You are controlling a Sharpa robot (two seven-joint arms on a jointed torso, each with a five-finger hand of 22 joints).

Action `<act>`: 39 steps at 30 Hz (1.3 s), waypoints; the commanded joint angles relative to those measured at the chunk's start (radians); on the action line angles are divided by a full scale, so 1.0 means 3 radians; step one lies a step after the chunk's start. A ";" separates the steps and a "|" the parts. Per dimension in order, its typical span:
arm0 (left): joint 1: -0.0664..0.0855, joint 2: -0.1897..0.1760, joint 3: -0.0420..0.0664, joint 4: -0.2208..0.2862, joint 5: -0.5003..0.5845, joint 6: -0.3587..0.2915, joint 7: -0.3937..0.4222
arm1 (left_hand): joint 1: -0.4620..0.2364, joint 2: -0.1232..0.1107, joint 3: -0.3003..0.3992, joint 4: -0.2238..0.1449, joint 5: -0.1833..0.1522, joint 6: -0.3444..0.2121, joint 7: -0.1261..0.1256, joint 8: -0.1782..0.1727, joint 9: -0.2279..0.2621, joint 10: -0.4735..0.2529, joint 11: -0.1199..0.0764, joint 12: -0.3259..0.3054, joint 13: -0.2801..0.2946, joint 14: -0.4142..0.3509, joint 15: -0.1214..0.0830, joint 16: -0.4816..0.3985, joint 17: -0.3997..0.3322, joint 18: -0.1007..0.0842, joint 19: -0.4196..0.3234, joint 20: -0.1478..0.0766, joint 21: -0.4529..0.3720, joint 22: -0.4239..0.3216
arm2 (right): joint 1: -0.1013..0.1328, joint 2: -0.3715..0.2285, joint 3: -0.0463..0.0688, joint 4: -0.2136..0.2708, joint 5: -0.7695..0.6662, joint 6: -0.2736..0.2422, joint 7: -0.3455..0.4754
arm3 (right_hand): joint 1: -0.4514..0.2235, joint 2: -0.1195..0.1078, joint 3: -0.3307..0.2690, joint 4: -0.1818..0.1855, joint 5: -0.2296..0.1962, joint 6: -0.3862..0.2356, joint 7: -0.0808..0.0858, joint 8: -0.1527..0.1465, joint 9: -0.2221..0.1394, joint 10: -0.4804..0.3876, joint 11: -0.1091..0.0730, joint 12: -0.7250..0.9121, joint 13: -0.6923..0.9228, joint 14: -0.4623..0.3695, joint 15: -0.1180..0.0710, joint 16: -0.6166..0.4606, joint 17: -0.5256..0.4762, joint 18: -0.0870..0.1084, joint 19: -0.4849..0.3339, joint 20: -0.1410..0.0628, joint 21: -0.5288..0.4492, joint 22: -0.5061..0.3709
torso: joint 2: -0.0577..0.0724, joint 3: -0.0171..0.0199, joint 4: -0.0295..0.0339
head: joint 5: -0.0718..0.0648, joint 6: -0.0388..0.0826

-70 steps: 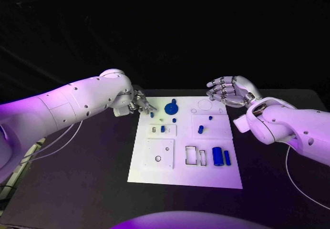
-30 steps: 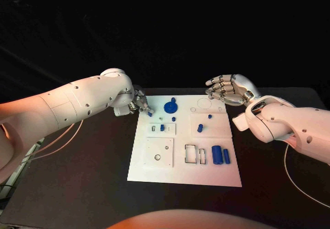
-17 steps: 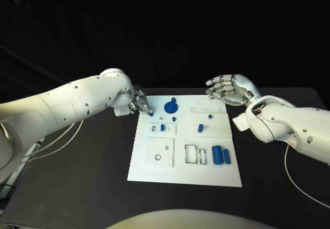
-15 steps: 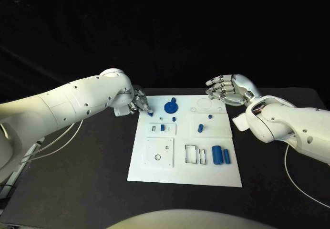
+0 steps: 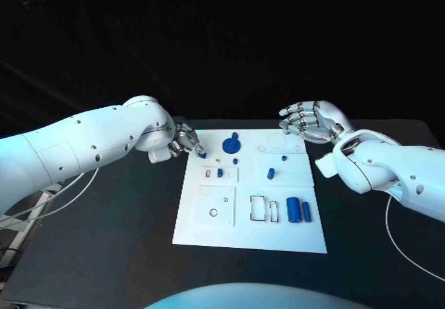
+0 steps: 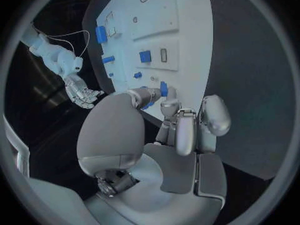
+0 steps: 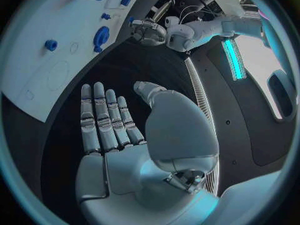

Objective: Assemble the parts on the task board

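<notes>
We work over a black desk [image 5: 111, 244], and on its middle lies the white task board [image 5: 243, 235], flat and square to us. Our left robot hand [image 5: 182, 143] sits at the board's far left corner, fingers curled in and pinching a small blue part [image 6: 163, 88] just over the board's edge. Our right robot hand [image 5: 308, 122] hovers off the far right corner, fingers spread and holding nothing (its palm faces the board, well apart from any part). On the board rest a blue disc-shaped part [image 5: 231, 143] near the far edge, two blue cylinders [image 5: 298, 210] side by side near the right edge, and small blue pegs [image 5: 271, 172] between them. The pinch looks slight; we judge the part could slip or tilt on the way to its seat and then jam at the rim.
</notes>
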 commanded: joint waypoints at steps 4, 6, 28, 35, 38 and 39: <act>-0.0041 -0.0131 0.0002 0.0273 0.0078 -0.0316 0.0080 | -0.0098 -0.0028 0.0495 -0.0534 0.0247 0.0134 -0.0095 0.0041 0.0319 0.0107 -0.0027 0.0071 0.0160 0.0216 -0.0042 0.0024 0.0343 -0.0045 0.0070 -0.0016 0.0059 0.0106 | -0.0001 -0.0012 0.0001 0.0008 0.0000 0.0024 0.0024 | -0.0026 0.0003 -0.0020 -0.0003 0.0016 -0.0019 0.0335 0.0021 -0.0003 -0.0014 0.0002 0.0011 -0.0003 0.0015 0.0008 -0.0015 -0.0003 0.0036 0.0020 0.0000 -0.0022 -0.0003 | 0.0000 -0.0006 0.0009 | 0.0004 -0.0002; -0.0058 -0.0165 0.0002 0.0338 0.0051 -0.0368 0.0096 | -0.0124 -0.0039 0.0499 -0.0548 0.0307 0.0146 -0.0104 0.0055 0.0329 0.0138 -0.0034 0.0095 0.0214 0.0220 -0.0049 0.0030 0.0355 -0.0050 0.0085 -0.0022 0.0073 0.0136 | -0.0001 -0.0014 0.0001 0.0009 0.0000 0.0024 0.0024 | -0.0026 0.0003 -0.0020 -0.0003 0.0016 -0.0019 0.0335 0.0021 -0.0003 -0.0014 0.0002 0.0011 -0.0003 0.0015 0.0008 -0.0015 -0.0003 0.0036 0.0020 0.0000 -0.0022 -0.0003 | -0.0002 -0.0006 0.0009 | 0.0008 -0.0003; -0.0260 -0.0240 -0.0017 0.0585 -0.0317 -0.0530 0.0098 | -0.0199 -0.0068 0.0510 -0.0573 0.0432 0.0187 -0.0131 0.0105 0.0371 0.0228 -0.0058 0.0161 0.0370 0.0226 -0.0069 0.0040 0.0377 -0.0050 0.0086 -0.0041 0.0082 0.0143 | -0.0001 -0.0023 0.0001 0.0011 0.0003 0.0025 0.0026 | -0.0028 0.0003 -0.0023 -0.0003 0.0017 -0.0020 0.0335 0.0023 -0.0005 -0.0015 0.0002 0.0015 -0.0010 0.0018 0.0008 -0.0020 -0.0005 0.0036 0.0023 0.0000 -0.0025 -0.0011 | 0.0004 0.0001 0.0000 | 0.0023 -0.0015; -0.0282 -0.0225 -0.0025 0.0584 -0.0359 -0.0487 0.0070 | -0.0215 -0.0069 0.0510 -0.0570 0.0440 0.0195 -0.0136 0.0116 0.0380 0.0245 -0.0062 0.0174 0.0400 0.0228 -0.0072 0.0042 0.0383 -0.0050 0.0086 -0.0043 0.0082 0.0144 | -0.0001 -0.0024 0.0001 0.0013 0.0005 0.0026 0.0026 | -0.0028 0.0003 -0.0023 -0.0003 0.0017 -0.0020 0.0335 0.0023 -0.0005 -0.0015 0.0002 0.0015 -0.0010 0.0018 0.0008 -0.0020 -0.0005 0.0036 0.0023 0.0000 -0.0025 -0.0011 | 0.0002 0.0001 0.0002 | 0.0023 -0.0026; -0.0284 -0.0223 -0.0027 0.0587 -0.0369 -0.0444 0.0056 | -0.0219 -0.0070 0.0510 -0.0570 0.0442 0.0197 -0.0138 0.0119 0.0382 0.0249 -0.0063 0.0177 0.0406 0.0229 -0.0073 0.0043 0.0386 -0.0051 0.0087 -0.0044 0.0083 0.0145 | -0.0001 -0.0024 0.0001 0.0013 0.0007 0.0031 0.0025 | -0.0028 0.0003 -0.0023 -0.0003 0.0017 -0.0020 0.0335 0.0023 -0.0005 -0.0015 0.0002 0.0015 -0.0010 0.0018 0.0008 -0.0020 -0.0005 0.0036 0.0023 0.0000 -0.0025 -0.0011 | 0.0003 0.0002 0.0002 | 0.0021 -0.0029; -0.0285 -0.0222 -0.0027 0.0587 -0.0372 -0.0429 0.0051 | -0.0219 -0.0070 0.0510 -0.0570 0.0442 0.0197 -0.0138 0.0119 0.0382 0.0249 -0.0063 0.0177 0.0406 0.0229 -0.0073 0.0043 0.0386 -0.0051 0.0087 -0.0044 0.0083 0.0145 | -0.0001 -0.0024 0.0001 0.0014 0.0008 0.0033 0.0025 | -0.0028 0.0003 -0.0023 -0.0003 0.0017 -0.0020 0.0335 0.0023 -0.0005 -0.0015 0.0002 0.0015 -0.0010 0.0018 0.0008 -0.0020 -0.0005 0.0036 0.0023 0.0000 -0.0025 -0.0011 | 0.0003 0.0001 0.0001 | 0.0022 -0.0030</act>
